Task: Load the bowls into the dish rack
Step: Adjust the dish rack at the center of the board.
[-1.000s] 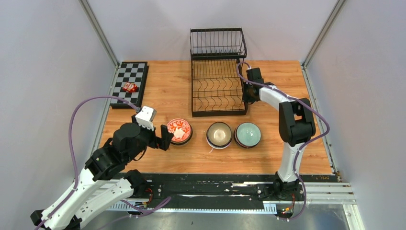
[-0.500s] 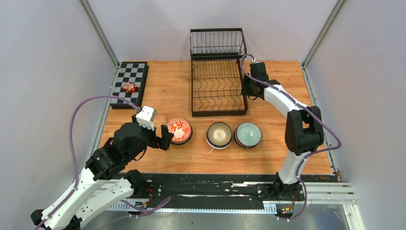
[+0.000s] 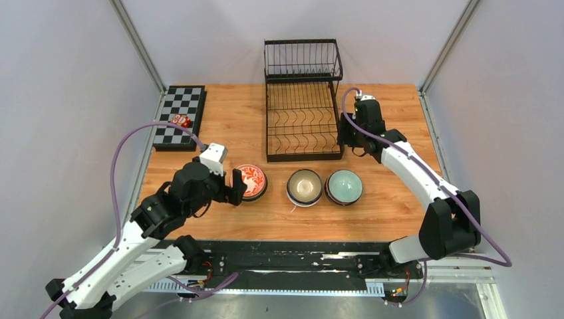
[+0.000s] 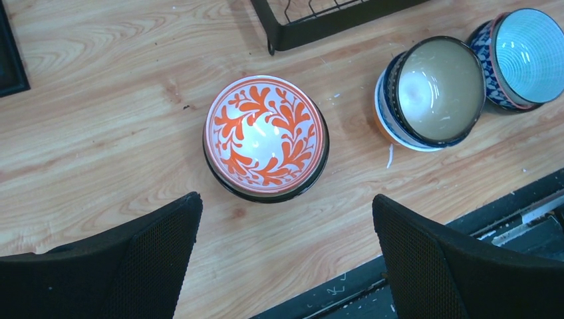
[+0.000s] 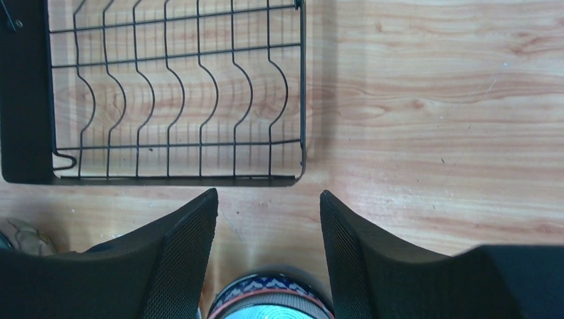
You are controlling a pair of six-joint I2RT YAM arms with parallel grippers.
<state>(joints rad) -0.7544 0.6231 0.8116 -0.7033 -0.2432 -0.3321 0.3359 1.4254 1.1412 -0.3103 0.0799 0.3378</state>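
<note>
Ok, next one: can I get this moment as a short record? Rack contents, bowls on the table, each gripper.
dish rack: no bowls in it
bowls on table: red floral bowl, cream bowl, pale green bowl, in a row in front of the rack
left gripper: open, empty, close beside the red floral bowl
right gripper: open, empty, by the rack's near right corner
elsewhere: checkerboard at the far left of the table

Wooden table (image 3: 233,113), dish rack (image 3: 302,123), checkerboard (image 3: 178,113), red bowl (image 3: 251,181), cream bowl (image 3: 304,186), turquoise bowl (image 3: 344,186)
</note>
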